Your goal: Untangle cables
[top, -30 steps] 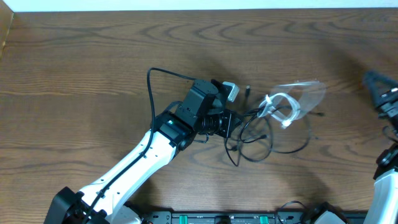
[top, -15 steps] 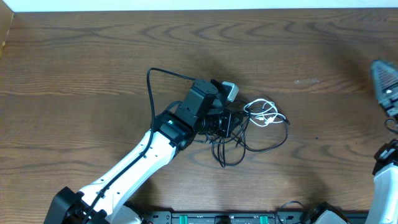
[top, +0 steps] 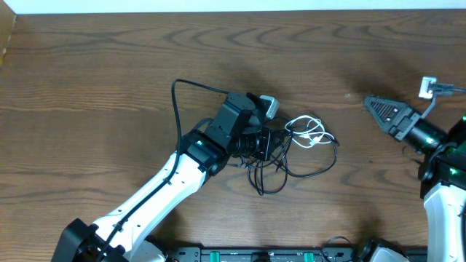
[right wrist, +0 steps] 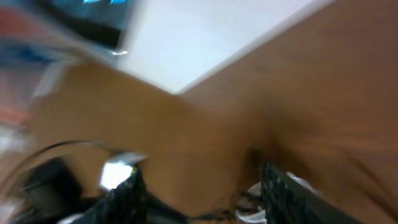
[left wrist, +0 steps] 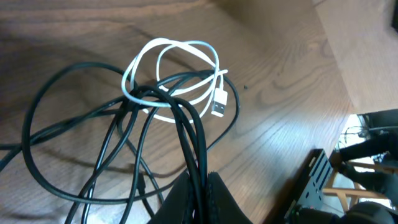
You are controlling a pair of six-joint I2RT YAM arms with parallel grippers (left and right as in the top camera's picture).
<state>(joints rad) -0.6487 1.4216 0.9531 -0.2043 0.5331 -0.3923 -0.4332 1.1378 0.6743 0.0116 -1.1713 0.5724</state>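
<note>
Pinching thin black cables [left wrist: 189, 137], tangled with a looped white cable [left wrist: 219, 104] at the wooden table's [top: 109, 73] middle, is the left gripper [left wrist: 200, 186]; the right gripper [top: 371, 102] hovers near the right edge, jaws spread, empty.

I'm looking at a brown wood-grain table [top: 109, 73] that fills the overhead view. Just right of its centre lies a knot of black cables [top: 291, 169], their loops spread across the wood. A shorter white cable [top: 309, 132] is coiled at the knot's upper right, threaded through the black ones. Its flat metal plug [left wrist: 219, 102] rests on the tabletop.
</note>
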